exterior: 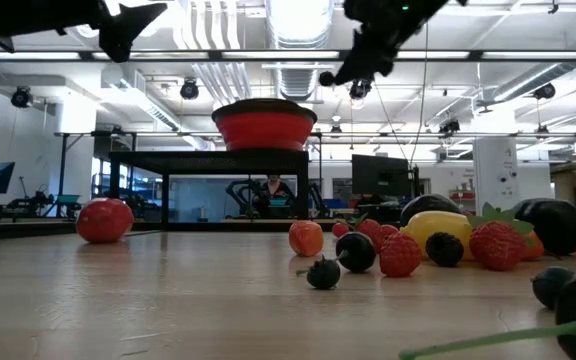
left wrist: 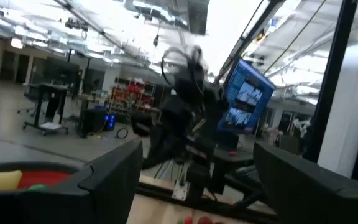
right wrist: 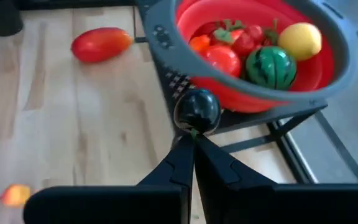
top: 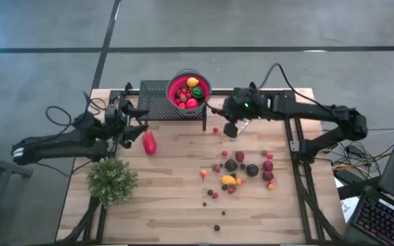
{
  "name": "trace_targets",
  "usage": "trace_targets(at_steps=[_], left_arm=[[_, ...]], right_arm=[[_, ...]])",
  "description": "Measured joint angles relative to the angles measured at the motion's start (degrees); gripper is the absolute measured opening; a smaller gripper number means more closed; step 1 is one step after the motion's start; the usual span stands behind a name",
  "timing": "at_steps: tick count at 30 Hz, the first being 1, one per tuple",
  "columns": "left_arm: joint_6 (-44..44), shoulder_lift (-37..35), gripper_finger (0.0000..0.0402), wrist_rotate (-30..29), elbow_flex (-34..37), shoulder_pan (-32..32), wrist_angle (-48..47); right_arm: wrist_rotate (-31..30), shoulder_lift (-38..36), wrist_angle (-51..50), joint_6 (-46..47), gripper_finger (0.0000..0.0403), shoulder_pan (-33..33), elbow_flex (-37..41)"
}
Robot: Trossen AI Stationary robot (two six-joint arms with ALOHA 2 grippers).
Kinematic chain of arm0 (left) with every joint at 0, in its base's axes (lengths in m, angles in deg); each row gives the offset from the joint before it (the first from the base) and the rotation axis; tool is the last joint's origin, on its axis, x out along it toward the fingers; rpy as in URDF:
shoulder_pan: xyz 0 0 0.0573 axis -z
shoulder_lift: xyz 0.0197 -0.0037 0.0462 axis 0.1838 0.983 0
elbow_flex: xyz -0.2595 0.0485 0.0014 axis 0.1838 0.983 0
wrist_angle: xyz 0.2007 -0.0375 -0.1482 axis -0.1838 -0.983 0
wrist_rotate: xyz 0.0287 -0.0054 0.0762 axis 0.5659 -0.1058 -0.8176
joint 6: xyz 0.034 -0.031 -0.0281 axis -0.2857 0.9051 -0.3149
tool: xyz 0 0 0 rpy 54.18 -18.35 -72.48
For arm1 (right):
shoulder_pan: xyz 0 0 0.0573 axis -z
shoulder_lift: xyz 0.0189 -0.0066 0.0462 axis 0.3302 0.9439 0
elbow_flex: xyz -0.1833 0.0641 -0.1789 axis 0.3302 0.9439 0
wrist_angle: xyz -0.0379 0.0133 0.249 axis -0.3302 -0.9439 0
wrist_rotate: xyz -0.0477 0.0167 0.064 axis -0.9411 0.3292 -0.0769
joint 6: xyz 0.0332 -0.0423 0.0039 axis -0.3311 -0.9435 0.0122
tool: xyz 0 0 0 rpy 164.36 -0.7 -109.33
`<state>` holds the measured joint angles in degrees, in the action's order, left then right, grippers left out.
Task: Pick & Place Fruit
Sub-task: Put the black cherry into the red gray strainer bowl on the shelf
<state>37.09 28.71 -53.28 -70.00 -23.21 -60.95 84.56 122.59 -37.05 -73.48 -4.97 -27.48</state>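
The red bowl (top: 189, 91) is sitting on a dark mesh rack (top: 154, 100) at the table's far edge, holding red, yellow and green fruit. The larger red piece (top: 149, 143) is lying beside the left gripper (top: 130, 123), whose fingers are standing apart, empty. The right gripper (right wrist: 192, 138) is pinching a glossy dark cherry (right wrist: 197, 111) by its stem, just beside the bowl. Small scattered fruits (top: 241, 167) are lying mid-table.

table (top: 176, 205): pale wood planks, matt | bowl (right wrist: 328, 68): red/grey plastic-looking, smooth | dark berry (right wrist: 197, 111): v glossy | rack (top: 154, 102): black mesh
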Motion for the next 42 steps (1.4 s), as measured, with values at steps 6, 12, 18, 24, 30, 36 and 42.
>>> trace_targets(at_steps=[6, 12, 18, 24, 30, 36, 42], left_arm=[[-2.5, -0.3, 0.0312, 0.2, -1.4, 0.0, -6.2], [-2.5, -2.8, 0.0312, 0.2, -0.8, 0.0, -8.7], [-4.4, -8.1, 0.0312, 0.2, -1.2, 0.0, -19.1], [-4.5, -12.3, 0.0312, 0.2, -0.5, 0.0, -22.6], [-2.5, -12.9, 0.0312, 0.3, 0.4, 0.0, -24.0], [-2.4, -13.0, 0.0312, 0.3, 0.4, 0.0, -24.0], [-2.5, -12.9, 0.0312, 0.3, 0.9, 0.0, -24.0]], right_arm=[[3.5, 7.5, -3.0, -2.6, 0.0008, 3.6, -9.7], [3.9, 13.1, -6.4, -4.0, 0.0008, 5.9, -16.7], [3.9, 15.9, -7.8, -4.1, 0.0008, 7.8, -21.0], [7.8, 17.6, -8.2, -4.1, 0.0008, 10.0, -24.0], [8.2, 19.4, -8.7, -4.0, 0.0008, 11.4, -25.1], [7.8, 19.9, -8.6, -3.1, 0.0010, 12.3, -25.2], [7.8, 19.9, -8.4, -3.4, 0.0058, 12.4, -25.2]])
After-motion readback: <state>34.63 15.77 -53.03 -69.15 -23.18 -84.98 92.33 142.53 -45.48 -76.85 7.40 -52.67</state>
